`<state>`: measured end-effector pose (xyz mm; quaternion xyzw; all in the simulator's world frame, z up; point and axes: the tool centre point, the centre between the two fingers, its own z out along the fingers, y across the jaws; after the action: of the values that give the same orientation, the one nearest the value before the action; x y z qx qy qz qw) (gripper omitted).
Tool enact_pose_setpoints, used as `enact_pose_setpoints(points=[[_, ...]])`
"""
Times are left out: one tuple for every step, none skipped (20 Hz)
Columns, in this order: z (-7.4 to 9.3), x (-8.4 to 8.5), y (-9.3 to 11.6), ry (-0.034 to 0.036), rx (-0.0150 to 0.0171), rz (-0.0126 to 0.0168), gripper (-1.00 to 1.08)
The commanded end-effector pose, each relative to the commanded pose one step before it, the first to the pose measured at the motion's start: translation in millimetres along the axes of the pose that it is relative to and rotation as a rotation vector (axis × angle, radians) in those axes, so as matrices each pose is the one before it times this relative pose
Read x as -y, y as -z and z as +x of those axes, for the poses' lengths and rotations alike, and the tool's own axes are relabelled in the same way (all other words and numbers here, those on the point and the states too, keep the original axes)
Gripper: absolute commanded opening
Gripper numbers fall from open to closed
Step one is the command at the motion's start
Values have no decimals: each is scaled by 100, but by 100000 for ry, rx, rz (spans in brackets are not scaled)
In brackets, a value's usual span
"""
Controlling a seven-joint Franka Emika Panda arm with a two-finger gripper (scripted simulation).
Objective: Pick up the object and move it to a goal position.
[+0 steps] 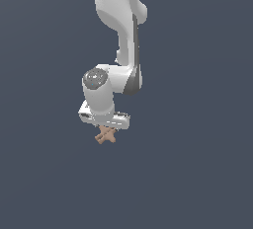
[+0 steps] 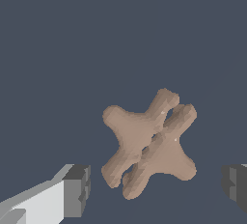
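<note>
Wrist view shows us the object [image 2: 149,143], a tan-brown cross, lying on the dark floor [image 2: 72,39] between the gripper [image 2: 157,184] fingers [image 2: 77,189], which stand wide apart and clear of it. In the exterior view it sits low and centre, just under the white hand. We judge this the approach step: next we must descend squarely, then close on it.

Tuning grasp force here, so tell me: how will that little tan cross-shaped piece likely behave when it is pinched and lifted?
The tan cross-shaped piece looks rigid and matte, so it probably won't flex or slide much. Its stubby rounded arms and notches give uneven contact, so it may twist between the fingers unless they are centred. It looks small beside the gripper, so it is likely light.
</note>
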<state>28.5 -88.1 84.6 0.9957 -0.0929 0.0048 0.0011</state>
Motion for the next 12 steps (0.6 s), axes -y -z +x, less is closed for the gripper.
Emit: enact_pose_setpoints(points=[[90,-441,-999,-1250,514,81,100],[10,-126,-272,-332,167,11,100],[8,-100,-213,-262,132,9,100],[5,-63,-148,-174,88,6,100],[3,-40,-90,-107,54,3,100],[-2,10,-18,0,0,0,100],[-47,-4,100,105,45,-35,100],[-1,1,-36,0,0,0,100],[-1,2,-106,0,0,0,100],[-3,3,-177,0,0,0,100],[-4,4,-247,0,0,0,100],[-7,5,-316,0,0,0,100]])
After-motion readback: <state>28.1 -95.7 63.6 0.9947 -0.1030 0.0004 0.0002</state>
